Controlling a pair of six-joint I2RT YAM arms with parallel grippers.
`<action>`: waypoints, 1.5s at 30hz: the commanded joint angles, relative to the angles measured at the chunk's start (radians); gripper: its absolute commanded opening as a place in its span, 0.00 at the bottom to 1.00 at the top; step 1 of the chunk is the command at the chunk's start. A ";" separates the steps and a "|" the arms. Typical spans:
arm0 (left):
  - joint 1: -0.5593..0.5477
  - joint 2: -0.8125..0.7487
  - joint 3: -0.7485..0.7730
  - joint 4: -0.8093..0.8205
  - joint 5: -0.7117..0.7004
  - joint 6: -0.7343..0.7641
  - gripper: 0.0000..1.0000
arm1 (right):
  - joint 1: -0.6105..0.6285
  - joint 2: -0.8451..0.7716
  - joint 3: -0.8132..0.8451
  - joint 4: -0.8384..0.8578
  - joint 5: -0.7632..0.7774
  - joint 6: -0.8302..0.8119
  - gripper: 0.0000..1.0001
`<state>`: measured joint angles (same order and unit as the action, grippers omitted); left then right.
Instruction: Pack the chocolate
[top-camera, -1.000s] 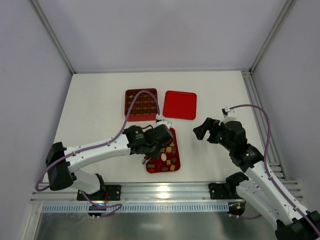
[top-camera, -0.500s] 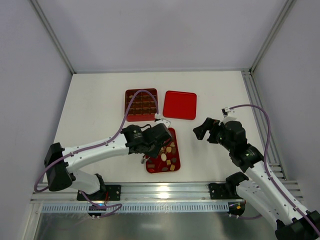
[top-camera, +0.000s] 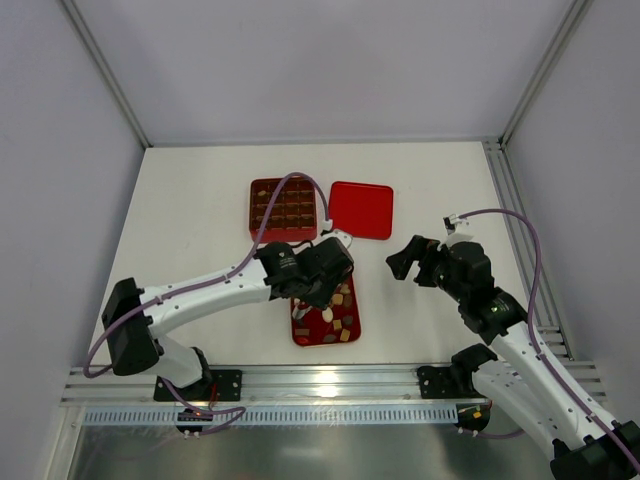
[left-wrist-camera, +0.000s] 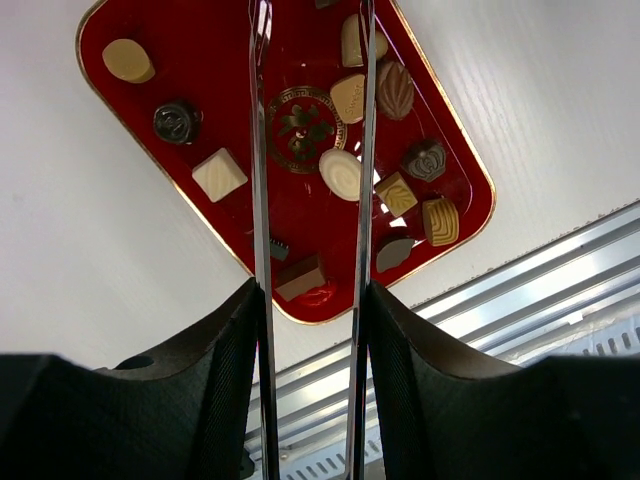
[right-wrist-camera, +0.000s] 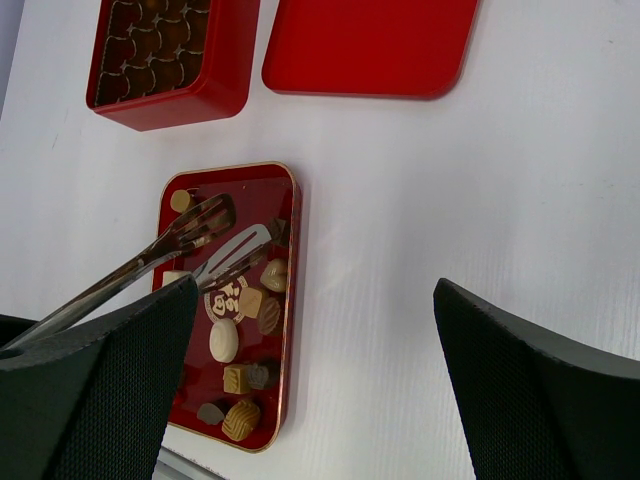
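We see our left gripper, clamped on the tongs, shift toward the far end of the tray with no chocolate visibly caught, while our right gripper gapes wide.

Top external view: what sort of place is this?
Probably a lab robot cell: bare white table, plain walls in aluminium framing, left arm and right arm bolted to a rail, tongs in the left fingers.

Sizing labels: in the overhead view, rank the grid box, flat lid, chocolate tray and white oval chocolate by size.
Largest, alike: grid box, flat lid.
Unsure against them: chocolate tray, partly hidden.
Smallest: white oval chocolate.
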<state>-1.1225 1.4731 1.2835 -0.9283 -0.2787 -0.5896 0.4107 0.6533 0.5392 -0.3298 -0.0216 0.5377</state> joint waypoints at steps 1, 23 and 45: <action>0.012 0.032 0.048 0.049 0.022 0.025 0.45 | 0.002 -0.012 0.011 0.025 0.012 0.005 1.00; 0.035 0.098 0.047 0.089 0.042 0.025 0.42 | 0.002 -0.014 -0.002 0.026 0.011 0.007 1.00; 0.047 0.110 0.036 0.094 0.047 0.030 0.33 | 0.002 -0.017 -0.004 0.025 0.009 0.005 1.00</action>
<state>-1.0836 1.5890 1.3014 -0.8642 -0.2340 -0.5674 0.4103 0.6521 0.5301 -0.3298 -0.0212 0.5377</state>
